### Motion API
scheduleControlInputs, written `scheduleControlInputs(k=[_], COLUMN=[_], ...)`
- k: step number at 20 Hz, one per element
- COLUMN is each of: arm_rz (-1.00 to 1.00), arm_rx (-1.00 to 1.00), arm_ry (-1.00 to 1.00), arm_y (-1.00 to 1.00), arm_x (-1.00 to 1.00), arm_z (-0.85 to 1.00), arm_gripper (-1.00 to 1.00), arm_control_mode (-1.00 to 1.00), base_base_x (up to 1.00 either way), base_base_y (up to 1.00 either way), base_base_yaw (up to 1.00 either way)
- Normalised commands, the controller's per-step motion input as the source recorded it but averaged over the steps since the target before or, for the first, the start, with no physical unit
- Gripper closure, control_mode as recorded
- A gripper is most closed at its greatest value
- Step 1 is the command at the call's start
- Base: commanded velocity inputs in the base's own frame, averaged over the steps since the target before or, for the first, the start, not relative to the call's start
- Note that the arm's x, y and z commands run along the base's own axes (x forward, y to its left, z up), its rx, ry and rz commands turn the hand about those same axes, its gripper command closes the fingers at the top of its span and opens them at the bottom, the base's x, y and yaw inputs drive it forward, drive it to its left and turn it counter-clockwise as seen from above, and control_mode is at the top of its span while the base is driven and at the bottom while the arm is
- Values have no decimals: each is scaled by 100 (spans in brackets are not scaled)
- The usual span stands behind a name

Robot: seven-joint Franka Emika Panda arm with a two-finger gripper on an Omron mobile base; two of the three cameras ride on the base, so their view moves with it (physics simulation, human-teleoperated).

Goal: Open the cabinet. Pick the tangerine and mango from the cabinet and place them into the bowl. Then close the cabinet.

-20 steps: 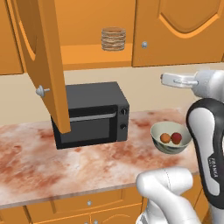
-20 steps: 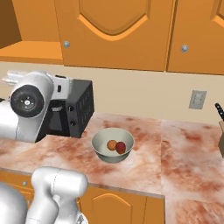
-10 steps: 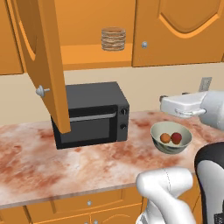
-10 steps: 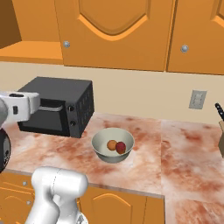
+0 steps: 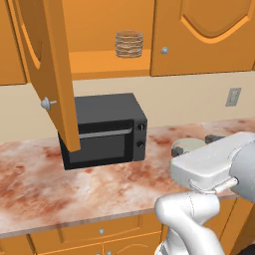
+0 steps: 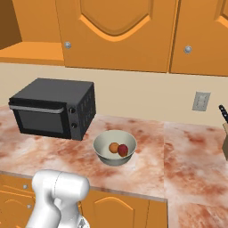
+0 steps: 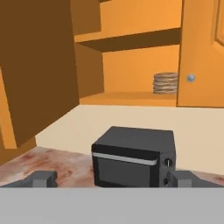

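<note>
Cabinet [image 5: 99,45]: left door [image 5: 47,69] swung wide open, right door [image 5: 204,35] shut; a ribbed brown cylinder [image 5: 129,44] is kept on the lower shelf. Microwave [image 6: 55,108]: set on the marble counter [image 6: 187,160] below the open side. Bowl [image 6: 115,147]: placed just right of the microwave, with tangerine [image 6: 114,148] and mango [image 6: 123,150] held inside, touching. Gripper [image 7: 111,179]: jaws spread wide, nothing grasped, faced toward microwave and cabinet.

No readable text, label, brand, number or sign appears on anything in these views.
</note>
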Motion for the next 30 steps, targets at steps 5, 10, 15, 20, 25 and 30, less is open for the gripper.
scheduleControlInputs(k=[5, 10, 15, 20, 25, 30], arm_rz=[0, 0, -4, -9, -4, 3], arm_rx=[-12, -13, -13, -13, -8, -3], arm_ry=[0, -3, -16, -27, -45, -48], arm_y=[69, 92, 99, 84, 45, 8], arm_x=[-83, -15, 42, 49, 6, 0], arm_z=[0, 1, 2, 0, -6, -16], arm_gripper=[-100, -100, -100, -100, -100, -100], arm_control_mode=[-100, -100, -100, -100, -100, -100], base_base_x=[0, 0, 0, 0, 0, 0], base_base_y=[0, 0, 0, 0, 0, 0], base_base_yaw=[0, 0, 0, 0, 0, 0])
